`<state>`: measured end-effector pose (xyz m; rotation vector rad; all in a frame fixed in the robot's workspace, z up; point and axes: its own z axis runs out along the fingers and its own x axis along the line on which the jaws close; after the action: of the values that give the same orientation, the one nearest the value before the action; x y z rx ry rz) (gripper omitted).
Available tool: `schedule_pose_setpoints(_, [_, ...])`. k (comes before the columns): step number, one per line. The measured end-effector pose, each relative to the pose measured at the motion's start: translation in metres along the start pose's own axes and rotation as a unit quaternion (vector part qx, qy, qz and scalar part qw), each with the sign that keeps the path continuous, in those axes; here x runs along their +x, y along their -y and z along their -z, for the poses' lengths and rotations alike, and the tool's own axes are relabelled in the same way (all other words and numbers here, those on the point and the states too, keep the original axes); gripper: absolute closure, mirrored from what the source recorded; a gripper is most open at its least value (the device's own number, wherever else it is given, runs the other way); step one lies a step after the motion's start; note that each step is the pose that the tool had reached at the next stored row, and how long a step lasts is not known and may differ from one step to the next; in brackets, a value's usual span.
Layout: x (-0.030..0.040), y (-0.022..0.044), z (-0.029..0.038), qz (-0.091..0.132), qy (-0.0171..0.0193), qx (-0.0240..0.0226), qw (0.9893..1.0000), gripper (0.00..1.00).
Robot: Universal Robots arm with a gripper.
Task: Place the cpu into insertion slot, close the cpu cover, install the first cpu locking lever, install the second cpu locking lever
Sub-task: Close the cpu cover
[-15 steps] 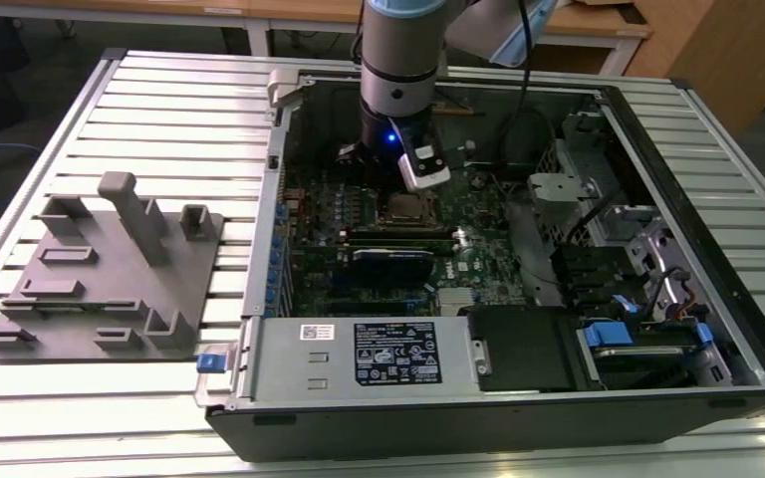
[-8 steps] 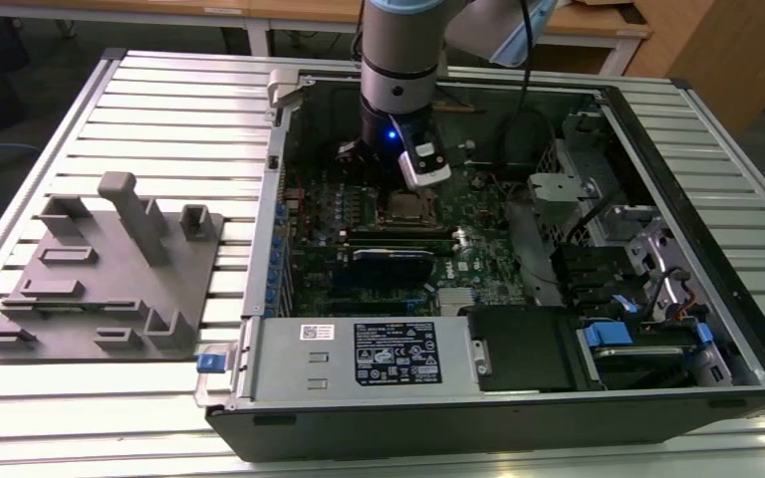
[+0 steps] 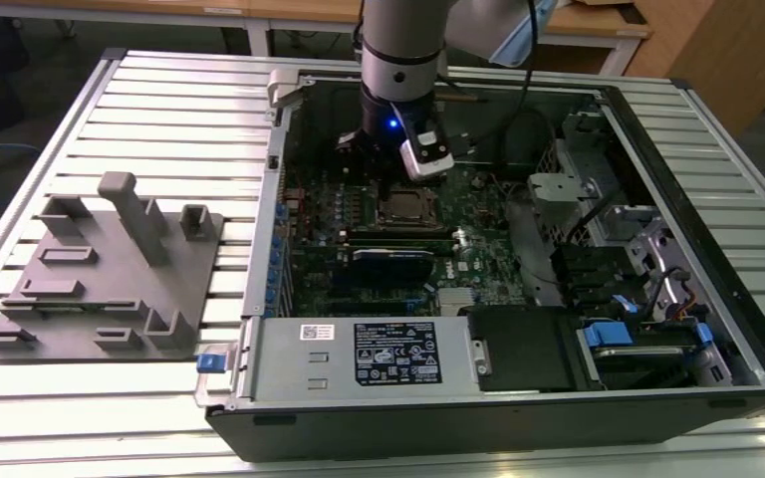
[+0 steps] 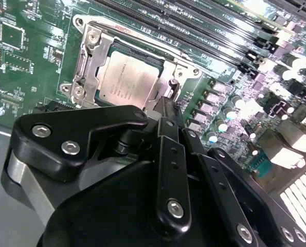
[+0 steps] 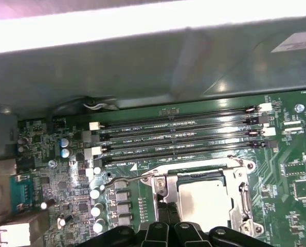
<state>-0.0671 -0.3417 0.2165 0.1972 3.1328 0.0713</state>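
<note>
The cpu (image 4: 128, 78) lies flat in the insertion slot (image 5: 201, 203) on the green board, silver top up. The cpu cover (image 4: 87, 64) is a metal frame lying down around the chip, which shows through its window. A thin wire lever (image 5: 126, 180) runs from the socket's corner out over the board, and another lever (image 5: 194, 166) lies along the socket's side nearest the memory slots. My gripper (image 4: 165, 107) is low at the socket's edge beside the chip, its black fingers drawn together with nothing seen between them. In the exterior view the gripper (image 3: 385, 181) hangs just above the socket (image 3: 402, 207).
Long black memory slots (image 5: 178, 136) run beside the socket. The case's metal wall (image 5: 142, 67) rises close behind them. Capacitors (image 5: 97, 200) stand near the socket. A grey fixture plate (image 3: 104, 274) lies on the table at the exterior view's left, outside the open computer case (image 3: 489, 398).
</note>
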Motion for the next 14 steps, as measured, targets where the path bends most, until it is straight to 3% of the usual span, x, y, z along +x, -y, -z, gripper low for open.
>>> schedule_pose_setpoints(6, [-0.0023, -0.0003, -0.0001, 0.0, -0.0001, 0.0, 1.0, 0.9])
schedule_pose_setpoints(14, [-0.0225, -0.0029, -0.0004, 0.0, 0.0, -0.0001, 1.0, 0.9])
